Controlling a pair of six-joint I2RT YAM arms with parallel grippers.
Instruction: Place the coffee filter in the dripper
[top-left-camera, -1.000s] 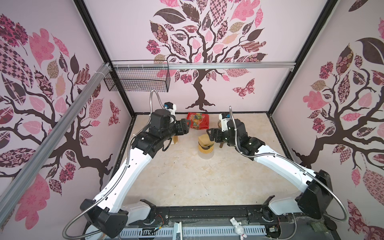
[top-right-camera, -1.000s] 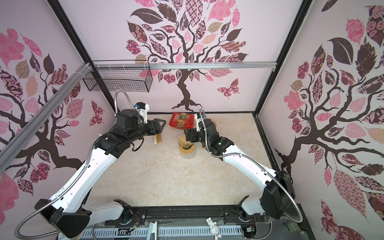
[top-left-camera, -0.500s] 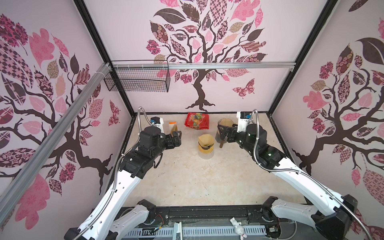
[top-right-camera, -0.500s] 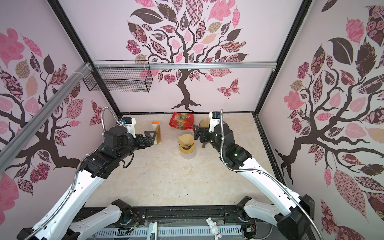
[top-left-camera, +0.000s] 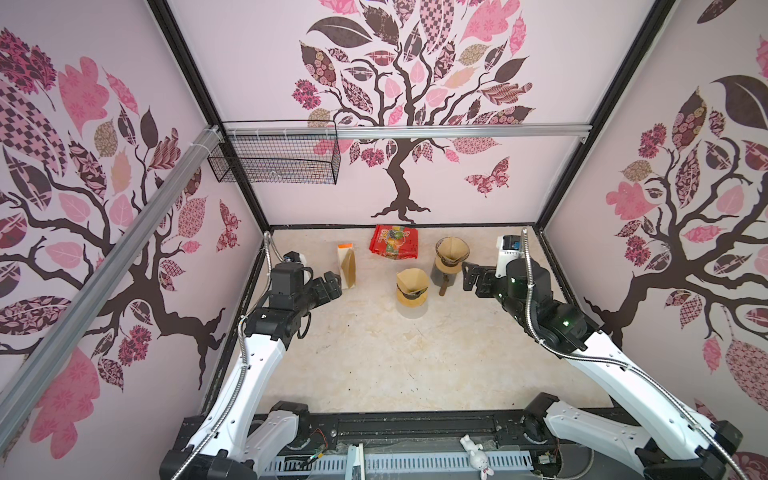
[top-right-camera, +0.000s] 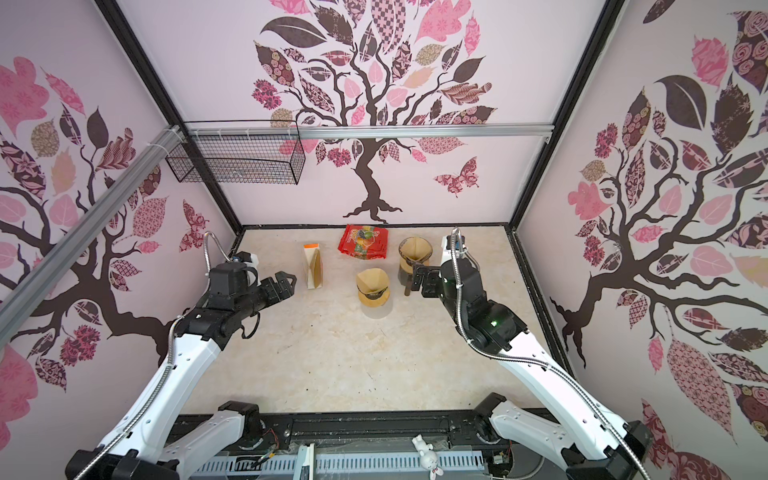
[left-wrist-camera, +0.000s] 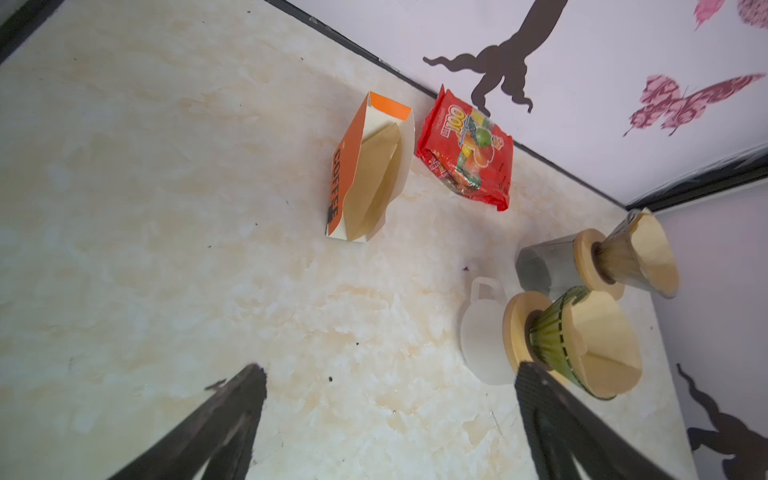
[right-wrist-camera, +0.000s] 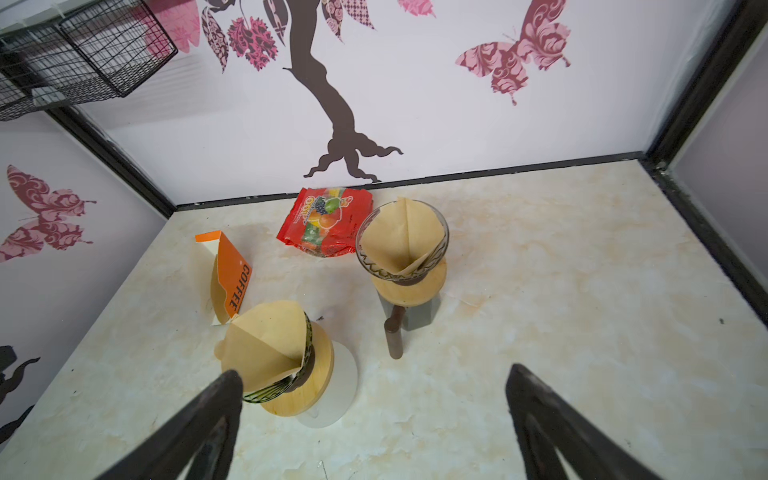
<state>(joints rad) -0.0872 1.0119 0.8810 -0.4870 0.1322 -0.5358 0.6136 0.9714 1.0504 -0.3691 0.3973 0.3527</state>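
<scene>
A green glass dripper (top-left-camera: 412, 294) on a wooden collar stands on a white mug in mid-table, with a brown paper coffee filter (top-left-camera: 411, 279) sitting in its cone. The right wrist view shows the same filter (right-wrist-camera: 266, 340) and dripper (right-wrist-camera: 308, 338). Behind it to the right, a second dripper (top-left-camera: 452, 253) on a grey mug also holds a filter. My left gripper (top-left-camera: 335, 283) hangs open and empty beside the filter box, well left of the drippers. Open and empty too, my right gripper (top-left-camera: 469, 277) hovers just right of the second dripper. Only bare tabletop lies between the left gripper's (left-wrist-camera: 388, 372) fingers.
An orange and white box of filters (top-left-camera: 347, 266) stands left of the drippers. A red candy bag (top-left-camera: 394, 242) lies against the back wall. A dark wooden handle (right-wrist-camera: 394, 336) sticks out from the second dripper. A wire basket (top-left-camera: 274, 153) hangs high on the back left.
Both arms have drawn back from the middle toward their own sides, and both grippers have opened wide. The second dripper, earlier behind the right arm, now shows.
</scene>
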